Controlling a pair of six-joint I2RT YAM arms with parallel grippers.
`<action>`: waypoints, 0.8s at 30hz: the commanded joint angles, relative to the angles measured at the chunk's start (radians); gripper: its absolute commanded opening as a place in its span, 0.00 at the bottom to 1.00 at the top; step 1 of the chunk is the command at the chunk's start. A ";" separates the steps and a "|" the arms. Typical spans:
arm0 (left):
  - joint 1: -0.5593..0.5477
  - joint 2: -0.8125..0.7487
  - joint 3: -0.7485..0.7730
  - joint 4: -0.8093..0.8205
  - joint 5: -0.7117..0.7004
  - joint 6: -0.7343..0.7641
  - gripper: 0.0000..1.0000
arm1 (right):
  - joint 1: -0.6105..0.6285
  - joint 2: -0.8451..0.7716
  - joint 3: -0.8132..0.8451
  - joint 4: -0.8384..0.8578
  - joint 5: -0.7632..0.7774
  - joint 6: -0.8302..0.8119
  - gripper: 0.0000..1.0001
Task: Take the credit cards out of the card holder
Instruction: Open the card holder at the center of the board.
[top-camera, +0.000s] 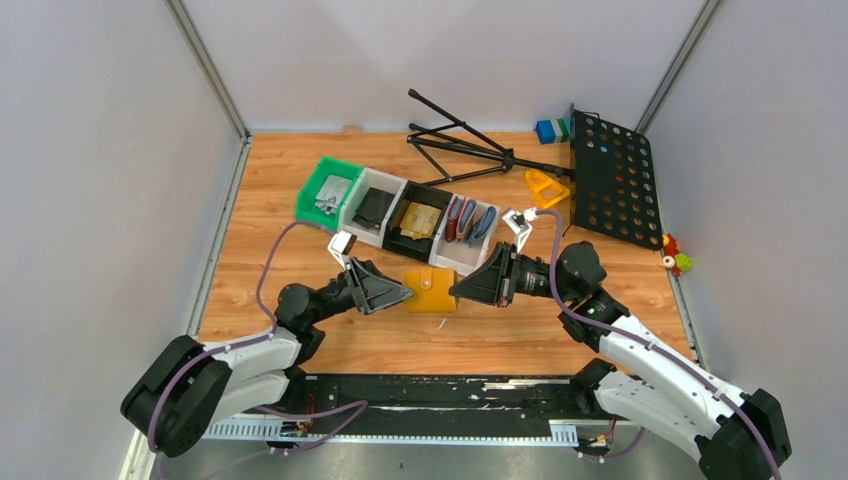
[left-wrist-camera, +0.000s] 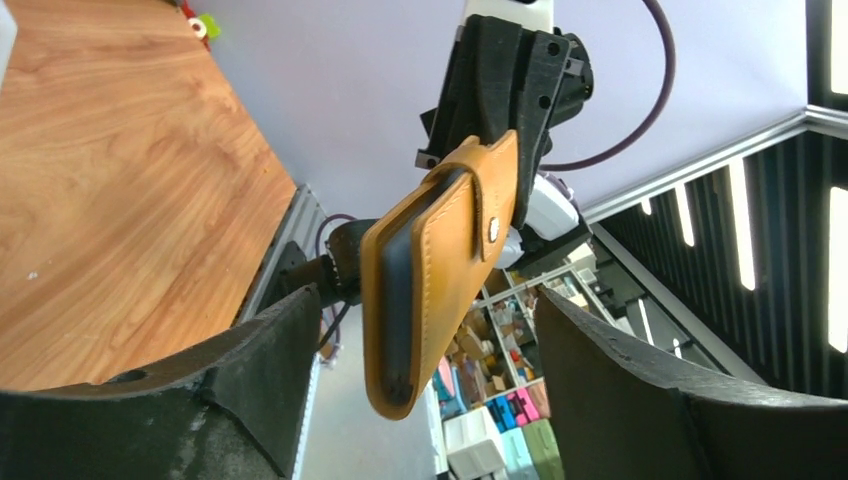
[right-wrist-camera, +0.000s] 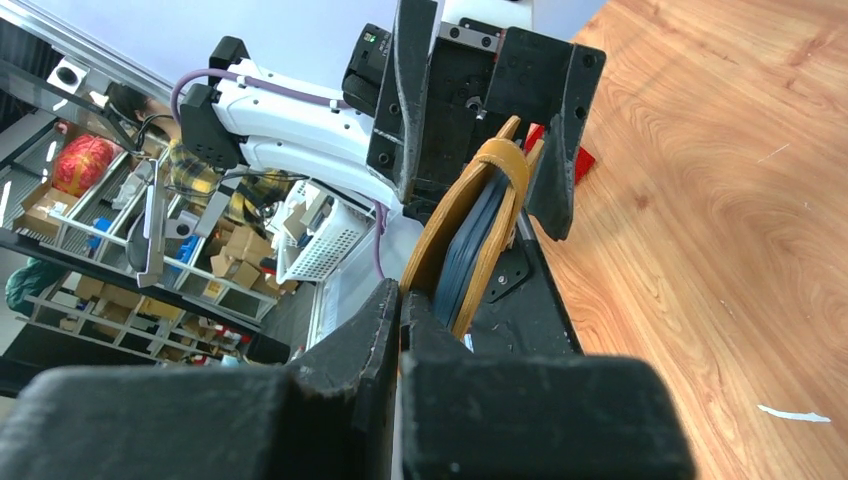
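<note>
Between the two sets of fingertips, above the wooden table (top-camera: 260, 200), hangs the card holder (top-camera: 431, 290), a mustard-yellow bifold folded shut. The right gripper (top-camera: 455, 291) has its fingers (right-wrist-camera: 350, 360) pressed together on the edge of the holder nearest to them. The pinch carries the holder, which sticks straight out from the tips towards the other arm.

The left gripper (top-camera: 405, 293) faces it from the opposite side. Its fingers (left-wrist-camera: 270, 360) are spread wide, one on each side of the holder's far end. In the left wrist view there is a clear gap between each pad and the leather, so they flank the holder without touching it.

From that view the outer face is turned towards the right-hand pad. A strap crosses this face, and a small round stud (left-wrist-camera: 491, 228) sits on it. A dark grey-blue layer shows between the two leather leaves. Whether that layer is lining or card edges cannot be told.

Beyond both pairs of fingertips, farther from the arm bases, a row of bins stands on the table. It starts with a green bin (top-camera: 318, 190) on the left. The black bin (top-camera: 400, 240) in the row holds flat gold-tan pieces that look like credit cards (top-camera: 420, 218). The white bin (top-camera: 455, 262) next to it holds upright dark-red and blue wallets (top-camera: 470, 220).
</note>
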 joint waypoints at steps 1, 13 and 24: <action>-0.006 0.041 0.029 0.190 0.027 -0.070 0.74 | 0.008 0.006 0.006 0.087 0.037 0.020 0.00; -0.004 -0.011 0.035 0.069 0.029 -0.005 0.08 | 0.009 0.011 0.011 -0.022 0.090 -0.050 0.00; -0.004 -0.147 0.351 -1.173 -0.021 0.564 0.00 | 0.069 -0.069 0.206 -0.608 0.326 -0.784 0.87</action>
